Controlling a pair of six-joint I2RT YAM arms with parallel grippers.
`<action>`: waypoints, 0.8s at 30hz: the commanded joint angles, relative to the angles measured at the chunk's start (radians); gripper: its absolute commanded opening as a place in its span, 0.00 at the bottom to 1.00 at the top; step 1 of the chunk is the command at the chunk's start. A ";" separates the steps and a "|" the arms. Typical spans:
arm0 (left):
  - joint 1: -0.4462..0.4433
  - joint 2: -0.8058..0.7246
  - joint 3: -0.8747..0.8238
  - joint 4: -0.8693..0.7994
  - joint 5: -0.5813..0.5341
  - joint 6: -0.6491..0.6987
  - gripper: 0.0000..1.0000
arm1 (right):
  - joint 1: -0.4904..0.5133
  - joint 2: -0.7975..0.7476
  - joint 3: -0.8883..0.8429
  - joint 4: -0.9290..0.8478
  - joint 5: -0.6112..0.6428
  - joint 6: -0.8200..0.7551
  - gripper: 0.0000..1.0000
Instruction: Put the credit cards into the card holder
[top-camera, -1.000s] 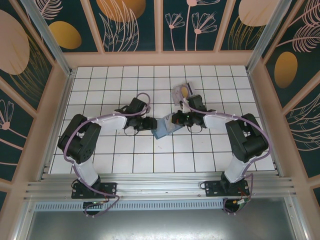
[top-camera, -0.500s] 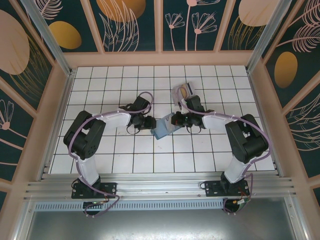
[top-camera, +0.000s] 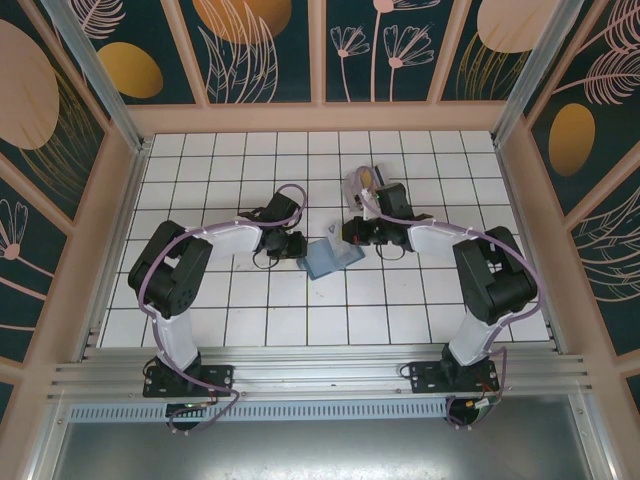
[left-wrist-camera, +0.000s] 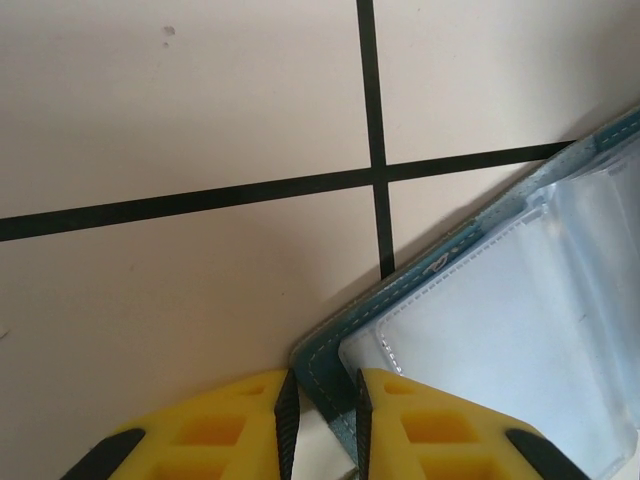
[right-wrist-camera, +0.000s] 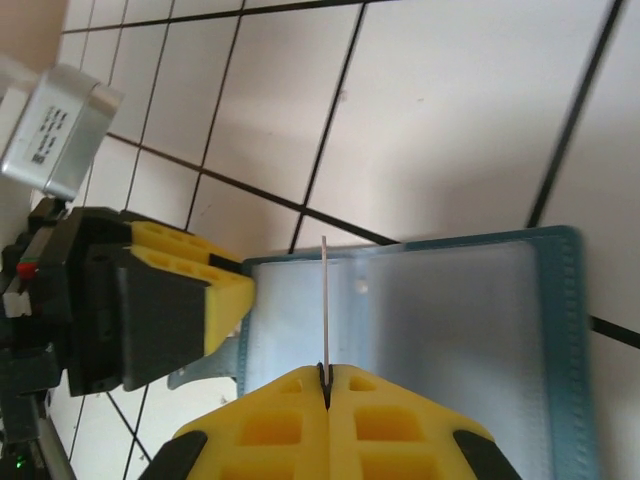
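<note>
While I run the rig from afar, the teal card holder (top-camera: 330, 258) lies open on the white-tiled tabletop (top-camera: 250, 310), just below the middle of the overhead frame, between my two arms. My left tool (left-wrist-camera: 323, 380), at the bottom of its wrist view, is still part open and straddles the holder's stitched corner. My right tool (right-wrist-camera: 325, 378), jaws pressed together, grips one credit card (right-wrist-camera: 324, 300), seen edge-on as a thin line over the holder's pale inner face. Farther up the overhead frame, just above the right wrist, the bunch of credit cards (top-camera: 362, 182), silvery with gold showing, rests on the tiles.
</note>
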 joint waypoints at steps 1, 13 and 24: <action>-0.004 0.078 -0.055 -0.041 -0.035 0.008 0.25 | 0.018 0.031 -0.027 0.063 -0.037 0.020 0.02; -0.004 0.078 -0.064 -0.025 -0.019 0.005 0.24 | 0.016 0.067 -0.063 0.107 0.030 0.039 0.02; -0.004 0.086 -0.061 -0.019 -0.010 0.006 0.23 | 0.009 0.092 -0.066 0.128 0.005 0.049 0.02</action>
